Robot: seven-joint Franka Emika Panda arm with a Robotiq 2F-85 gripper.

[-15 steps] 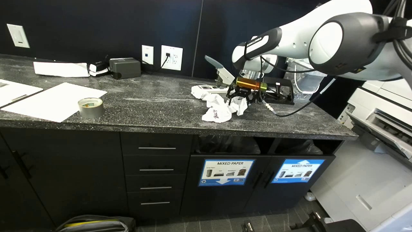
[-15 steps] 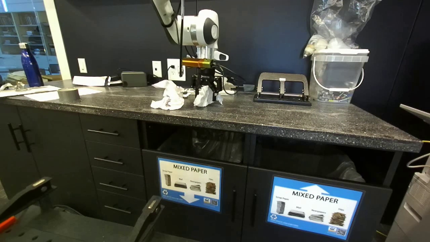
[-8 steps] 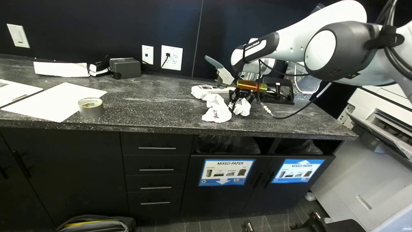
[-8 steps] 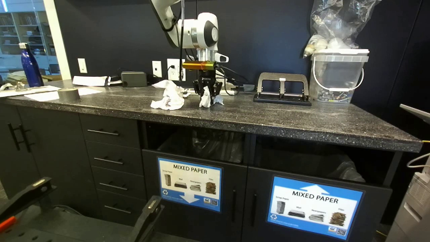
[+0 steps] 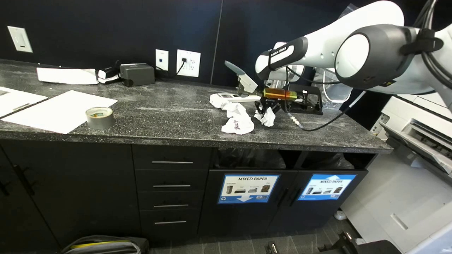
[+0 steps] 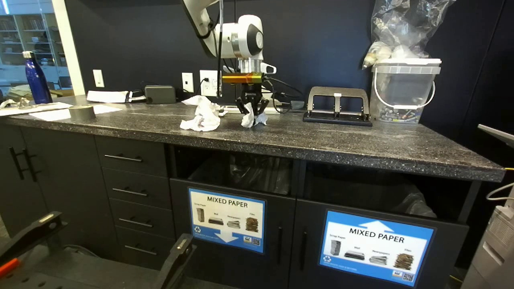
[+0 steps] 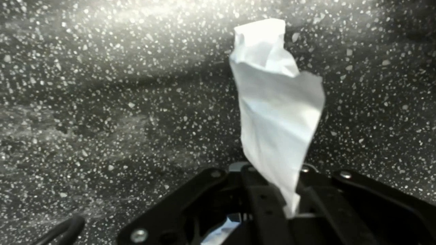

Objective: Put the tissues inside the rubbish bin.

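Note:
A crumpled white tissue (image 6: 247, 119) is pinched between the fingers of my gripper (image 6: 254, 117), just at the countertop. In the wrist view this tissue (image 7: 279, 112) stretches up from between the closed fingers; a scrap of it also shows at their left. Beside it, apart from the gripper, a larger heap of crumpled tissues (image 5: 238, 121) lies on the counter, and this heap (image 6: 202, 114) stands left of the gripper. The rubbish bin with its clear plastic liner (image 5: 249, 157) sits in the cabinet opening under the counter edge; its inside is mostly hidden.
Behind the tissues stands a grey-and-white stapler-like device (image 5: 243, 79). A hole punch (image 6: 337, 106) and a clear bucket (image 6: 405, 92) are farther right. A tape roll (image 5: 100, 118) and white sheets (image 5: 60, 111) lie left. The counter edge (image 5: 197, 141) overhangs the bin openings.
The gripper has gone from open around the tissue to shut on it, squeezing it narrower. Gripper and tissue have shifted slightly right in both exterior views, away from the other heap.

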